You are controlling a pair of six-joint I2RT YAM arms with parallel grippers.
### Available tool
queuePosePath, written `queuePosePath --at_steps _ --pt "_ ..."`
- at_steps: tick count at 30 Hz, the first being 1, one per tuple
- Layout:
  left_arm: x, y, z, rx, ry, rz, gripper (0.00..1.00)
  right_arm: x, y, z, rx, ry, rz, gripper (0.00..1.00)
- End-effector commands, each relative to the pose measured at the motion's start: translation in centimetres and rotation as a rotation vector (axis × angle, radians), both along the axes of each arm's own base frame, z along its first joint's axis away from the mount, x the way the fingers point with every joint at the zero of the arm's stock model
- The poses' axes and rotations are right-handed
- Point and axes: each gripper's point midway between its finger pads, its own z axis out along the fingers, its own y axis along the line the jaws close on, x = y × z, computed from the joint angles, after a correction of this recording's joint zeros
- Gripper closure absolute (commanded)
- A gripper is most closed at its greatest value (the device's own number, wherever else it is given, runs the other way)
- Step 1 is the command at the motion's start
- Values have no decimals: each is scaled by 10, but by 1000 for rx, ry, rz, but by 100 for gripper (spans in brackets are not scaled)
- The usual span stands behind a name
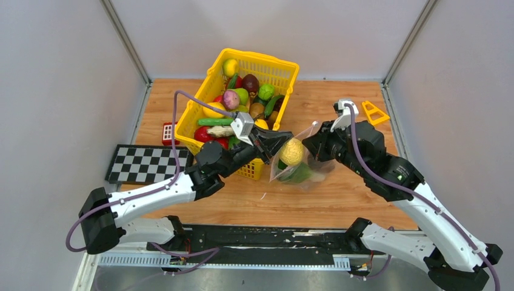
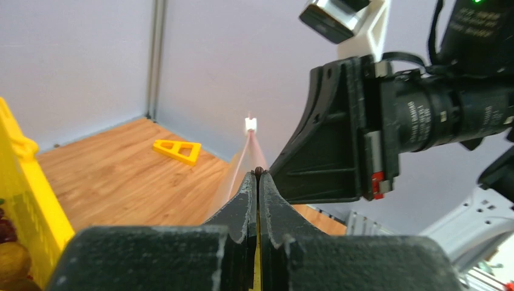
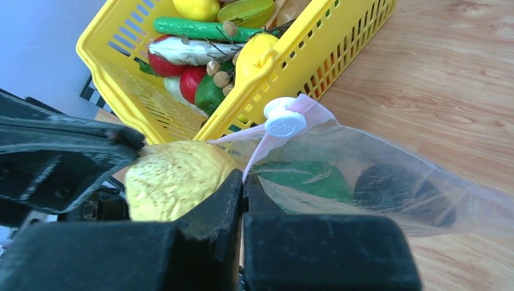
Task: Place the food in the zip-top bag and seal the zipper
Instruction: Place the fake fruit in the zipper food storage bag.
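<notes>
1. Only the right end effector is clamped narrow on the bag's mouth. The left end effector (image 2: pixel 259 177) is shut with its tips against the yellow piece. The right end effector (image 3: pixel 243 182) grips the pink zipper strip just below the white slider (image 3: pixel 285 124).
2. The zip-top bag (image 1: pixel 300 170) hangs between them at the centre of the overhead view, just right of the yellow basket (image 1: pixel 276 66). I cannot tell whether its bottom rests on the tabletop (image 1: pixel 339 200).
3. Of the food, a lumpy yellow piece (image 3: pixel 176 179) appears to sit high by the mouth, with a green piece (image 3: pixel 303 179) and a dark piece (image 3: pixel 394 188) lower down. Much more lies in the basket.
4. The step in hand looks like pushing the yellow piece into the bag while the right end effector holds the mouth.
5. Next, one side should anchor the strip while the slider runs along it. The yellow piece probably needs settling lower first.
</notes>
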Motion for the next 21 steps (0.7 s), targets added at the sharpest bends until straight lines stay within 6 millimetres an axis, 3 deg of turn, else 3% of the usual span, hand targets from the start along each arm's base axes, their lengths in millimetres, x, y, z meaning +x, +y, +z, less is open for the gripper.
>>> queuePosePath --at_steps 1,4,13,21 --pt "18 7 3 -30 -96 143 100 -6 -9 39 100 -46 -33 100" --pt "26 8 1 -31 -116 201 100 -7 -18 39 90 -34 -70 100" --pt "28 -3 9 -70 -186 275 100 -12 -11 39 133 -22 -40 100" --pt "15 -22 3 -180 -101 215 100 -5 -9 32 166 -16 -73 100"
